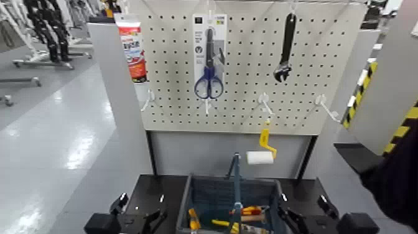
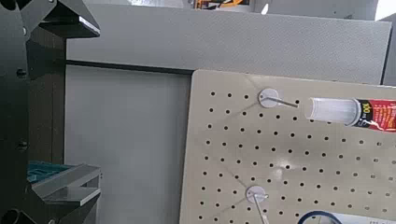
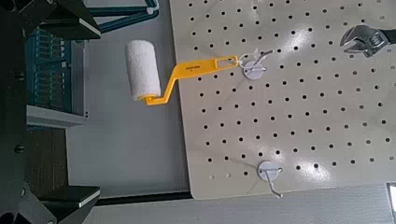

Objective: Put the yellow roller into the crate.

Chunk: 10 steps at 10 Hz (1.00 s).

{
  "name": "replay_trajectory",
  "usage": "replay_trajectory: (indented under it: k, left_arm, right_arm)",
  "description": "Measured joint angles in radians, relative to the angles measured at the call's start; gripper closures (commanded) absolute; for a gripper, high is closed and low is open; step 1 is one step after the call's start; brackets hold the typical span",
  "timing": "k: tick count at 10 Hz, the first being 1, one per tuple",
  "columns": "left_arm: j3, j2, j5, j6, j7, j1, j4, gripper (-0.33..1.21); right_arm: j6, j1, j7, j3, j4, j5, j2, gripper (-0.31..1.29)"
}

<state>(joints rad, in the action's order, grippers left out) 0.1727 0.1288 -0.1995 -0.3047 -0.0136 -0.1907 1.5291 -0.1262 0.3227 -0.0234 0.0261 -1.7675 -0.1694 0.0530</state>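
Observation:
The yellow roller (image 1: pixel 264 144) hangs by its yellow handle from a hook low on the white pegboard (image 1: pixel 249 93), its white fuzzy cylinder (image 1: pixel 259 158) below the board's edge. The right wrist view shows it too (image 3: pixel 201 67). The dark blue-grey lattice crate (image 1: pixel 205 199) with an upright centre handle stands below, in front of me. My left gripper (image 1: pixel 137 211) is open and empty, low and left of the crate. My right gripper (image 1: pixel 306 211) is open and empty, low and right of the crate, below the roller.
Packaged blue-handled scissors (image 1: pixel 209 56), a black wrench (image 1: pixel 286 46) and a tube (image 1: pixel 132 50) hang on the pegboard, with bare hooks (image 1: pixel 323 106) between. Yellow-and-red tools (image 1: pixel 247 215) lie in the crate. A dark shape (image 1: pixel 398 180) fills the right edge.

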Motion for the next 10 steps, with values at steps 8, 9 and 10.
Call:
replay_trajectory:
  k: [8,9,10]
  left_arm:
    - [0.006,0.001,0.002,0.004,0.0,0.003,0.0,0.12]
    - [0.008,0.001,0.001,0.007,0.001,0.004,0.0,0.12]
    - [0.01,0.002,0.0,0.009,0.003,0.006,-0.001,0.12]
  right_arm:
    - [0.131,-0.078,-0.24,-0.07,0.009,-0.019,0.014,0.13]
    - [0.18,-0.117,-0.305,-0.091,0.016,-0.018,0.028,0.13]
    - [0.221,-0.157,-0.341,-0.1,0.029,-0.02,0.05,0.13]
